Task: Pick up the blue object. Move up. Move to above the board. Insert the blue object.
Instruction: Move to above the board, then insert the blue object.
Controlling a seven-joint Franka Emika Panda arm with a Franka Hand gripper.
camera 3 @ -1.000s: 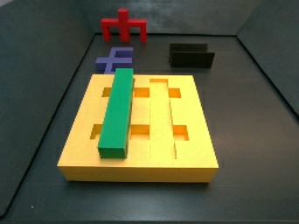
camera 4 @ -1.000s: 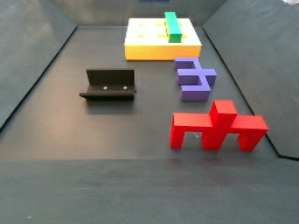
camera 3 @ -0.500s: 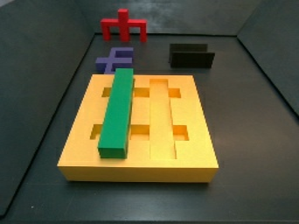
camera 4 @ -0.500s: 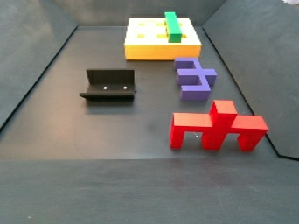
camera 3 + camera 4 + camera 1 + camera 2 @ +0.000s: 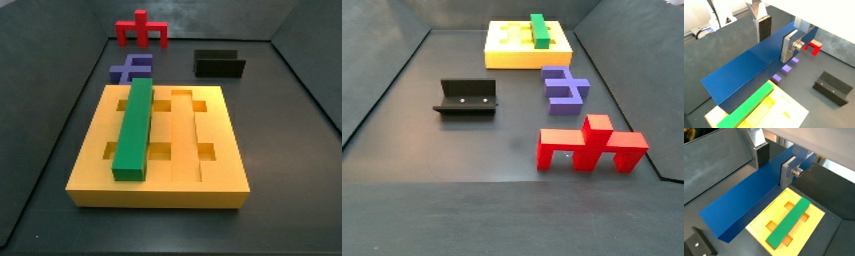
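The gripper (image 5: 776,42) is shut on the blue object (image 5: 744,75), a long dark-blue bar held between its silver fingers; both wrist views show this, and the gripper (image 5: 774,170) holds the bar (image 5: 744,203) high in the air. Neither the gripper nor the bar shows in either side view. The yellow board (image 5: 214,185) lies on the floor and also shows in the other side view (image 5: 509,60). In a wrist view the board (image 5: 817,223) lies below the bar, beside its free end. A green bar (image 5: 134,125) sits in one of the board's grooves.
A purple branched piece (image 5: 130,68) lies just beyond the board. A red piece (image 5: 140,30) stands farther off near the wall. The dark fixture (image 5: 219,63) stands on the floor to the side. Dark walls enclose the floor.
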